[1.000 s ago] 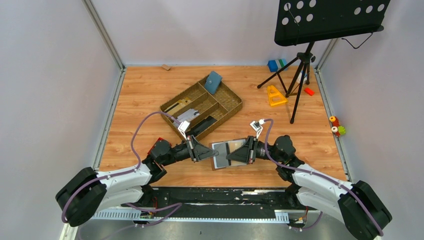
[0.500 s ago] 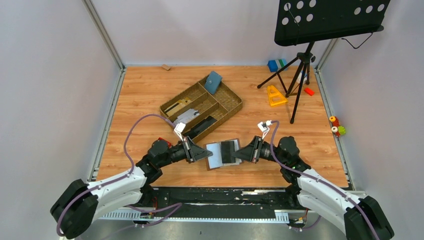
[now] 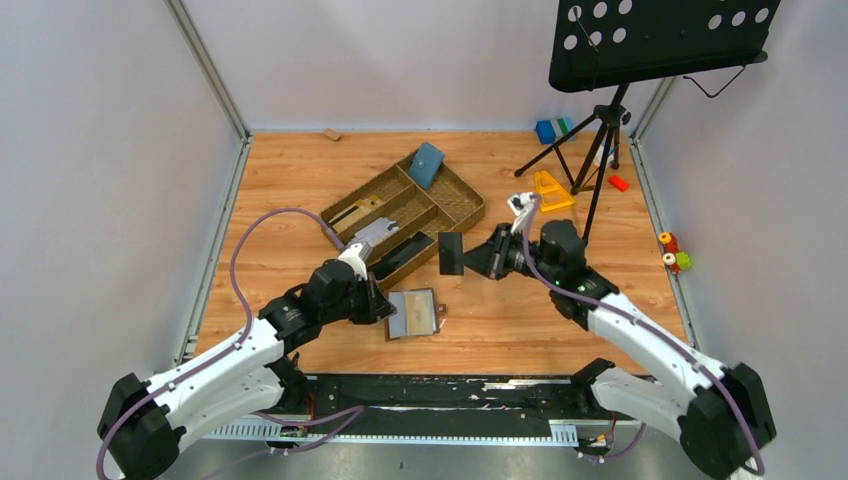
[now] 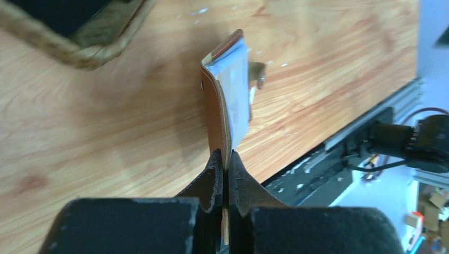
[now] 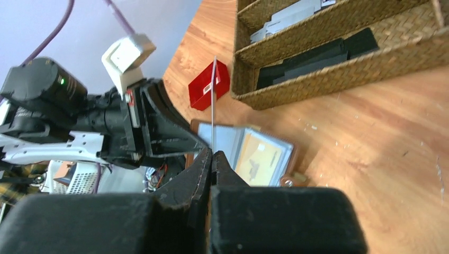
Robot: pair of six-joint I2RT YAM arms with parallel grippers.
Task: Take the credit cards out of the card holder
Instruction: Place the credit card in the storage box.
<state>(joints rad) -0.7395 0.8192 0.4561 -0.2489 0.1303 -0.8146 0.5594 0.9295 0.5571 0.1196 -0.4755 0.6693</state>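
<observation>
Small brown leather-look folding card holder (image 3: 412, 313) is seen open, grey inside up, at the near middle of the wood-grain counter (image 3: 290, 190) — its left edge is clamped in the left jaws. A thin dark card (image 3: 451, 253) is pinched in the right jaws, clear of the holder — just beside the brown woven divided tray (image 3: 452, 203).

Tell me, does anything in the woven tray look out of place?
The blue pouch sits askew at the far corner of the woven tray, seemingly propped on its rim; the other items lie flat in compartments.
</observation>
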